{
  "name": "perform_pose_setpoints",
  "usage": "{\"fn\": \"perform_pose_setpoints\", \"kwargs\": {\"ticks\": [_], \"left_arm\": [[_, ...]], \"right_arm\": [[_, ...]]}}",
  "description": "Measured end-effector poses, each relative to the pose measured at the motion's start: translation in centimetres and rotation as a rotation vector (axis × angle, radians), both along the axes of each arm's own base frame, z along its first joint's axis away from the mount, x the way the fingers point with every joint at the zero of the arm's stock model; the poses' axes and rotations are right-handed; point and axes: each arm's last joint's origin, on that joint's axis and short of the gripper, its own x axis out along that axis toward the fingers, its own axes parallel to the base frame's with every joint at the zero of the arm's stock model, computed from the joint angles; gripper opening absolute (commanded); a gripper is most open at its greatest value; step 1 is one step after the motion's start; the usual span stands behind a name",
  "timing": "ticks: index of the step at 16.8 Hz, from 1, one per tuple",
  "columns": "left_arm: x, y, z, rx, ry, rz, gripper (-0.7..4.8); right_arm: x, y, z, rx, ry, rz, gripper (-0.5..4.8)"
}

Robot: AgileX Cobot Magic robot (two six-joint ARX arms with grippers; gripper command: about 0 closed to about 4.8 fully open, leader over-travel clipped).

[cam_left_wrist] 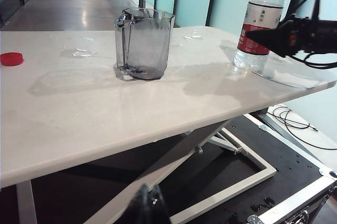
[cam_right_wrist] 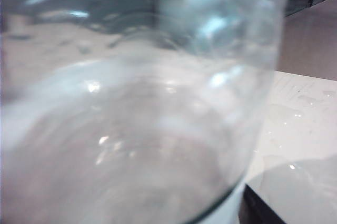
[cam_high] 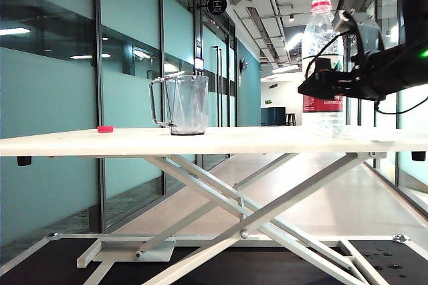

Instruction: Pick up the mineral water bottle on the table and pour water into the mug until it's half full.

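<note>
In the exterior view the mineral water bottle (cam_high: 322,64) is seen upright on the table (cam_high: 221,141), right of the mug (cam_high: 180,104); the right gripper (cam_high: 314,86) is held level at its label, jaws spread — not clamped.

In the left wrist view the right gripper (cam_left_wrist: 258,36) is seen just at the bottle (cam_left_wrist: 263,19); the left gripper (cam_left_wrist: 146,206) is shown only as a dark tip, its state not discernible.

The right wrist view is filled by the blurred bottle (cam_right_wrist: 131,119).
</note>
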Motion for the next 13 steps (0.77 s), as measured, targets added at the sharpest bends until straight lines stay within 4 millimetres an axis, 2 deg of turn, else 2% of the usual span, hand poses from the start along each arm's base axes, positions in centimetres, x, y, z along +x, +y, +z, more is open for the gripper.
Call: {"fn": "perform_pose_setpoints", "kwargs": {"ticks": [5,10,12,13], "left_arm": [[0.0,0.0,0.0,0.0,0.002,0.0,-0.05],[0.0,0.0,-0.2,-0.001,0.018,0.0,-0.05],[0.0,0.0,-0.2,-0.001,0.018,0.0,-0.05],[0.0,0.0,-0.2,-0.001,0.018,0.0,-0.05]], "right_arm": [[1.4,0.1,-0.3,0.0,-0.006,-0.004,4.79],[1.6,0.1,-0.3,0.002,-0.021,-0.004,4.79],[1.6,0.1,-0.3,0.002,-0.021,0.004,3.41],[1.6,0.2,-0.3,0.004,-0.02,0.01,2.53]]}}
